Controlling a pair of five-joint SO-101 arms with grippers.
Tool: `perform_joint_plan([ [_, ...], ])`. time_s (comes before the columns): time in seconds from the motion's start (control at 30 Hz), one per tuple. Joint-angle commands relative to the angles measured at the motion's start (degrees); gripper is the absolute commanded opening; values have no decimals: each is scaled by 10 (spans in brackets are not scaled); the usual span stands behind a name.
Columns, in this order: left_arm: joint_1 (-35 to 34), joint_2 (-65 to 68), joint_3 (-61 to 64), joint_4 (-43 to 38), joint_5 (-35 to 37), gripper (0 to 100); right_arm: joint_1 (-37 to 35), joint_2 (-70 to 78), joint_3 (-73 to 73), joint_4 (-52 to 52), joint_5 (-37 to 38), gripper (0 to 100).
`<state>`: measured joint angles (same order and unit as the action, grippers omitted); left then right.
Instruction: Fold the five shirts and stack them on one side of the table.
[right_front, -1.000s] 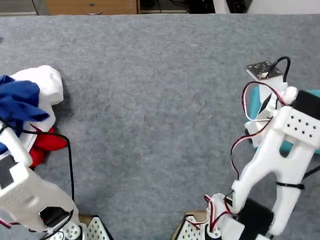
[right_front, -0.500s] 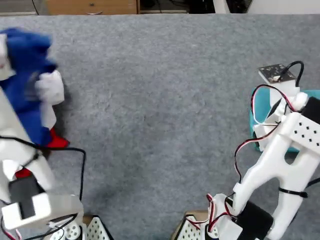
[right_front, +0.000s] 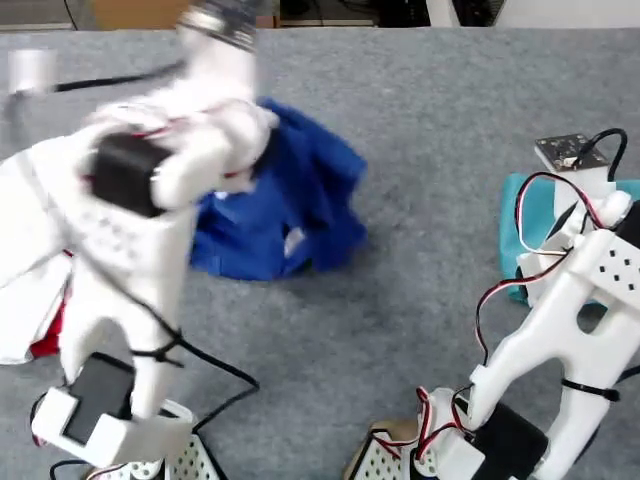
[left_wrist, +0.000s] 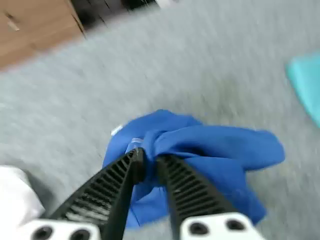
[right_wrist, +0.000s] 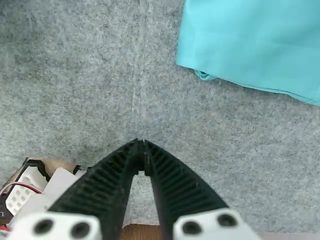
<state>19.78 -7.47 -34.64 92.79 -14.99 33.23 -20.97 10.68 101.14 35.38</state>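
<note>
Left jaws clamp the blue shirt (left_wrist: 220, 147); right jaws sit clenched, empty, above the table (right_wrist: 70, 70).

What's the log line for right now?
left claw: shut on crumpled blue cloth shirt | right claw: shut, empty | teal cloth shirt: lying flat

A crumpled shirt (right_front: 290, 215) hangs over mid-table, flat shirt (right_front: 510, 225) right, shirt pile (right_front: 48, 338) left.

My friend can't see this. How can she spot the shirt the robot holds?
Over the grey table, look near the middle. The left gripper pinches a crumpled dark blue shirt. The turquoise shirt by the right edge lies flat.
</note>
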Motion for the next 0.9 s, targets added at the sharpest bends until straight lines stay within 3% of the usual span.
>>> perform_joint_plan([
  [0.0,16,5,44,-11,5,146,7,-19,0,11,-2,2],
  [0.17,11,21,52,-18,1,150,6,-15,0,11,-1,2],
  [0.33,-34,17,17,-14,-31,146,-54,-19,-1,11,-1,2],
  [0.77,-389,-3,-8,76,-32,146,-303,43,28,11,-4,8],
  [0.87,-466,1,-8,78,-33,147,-335,86,53,12,-5,90],
])
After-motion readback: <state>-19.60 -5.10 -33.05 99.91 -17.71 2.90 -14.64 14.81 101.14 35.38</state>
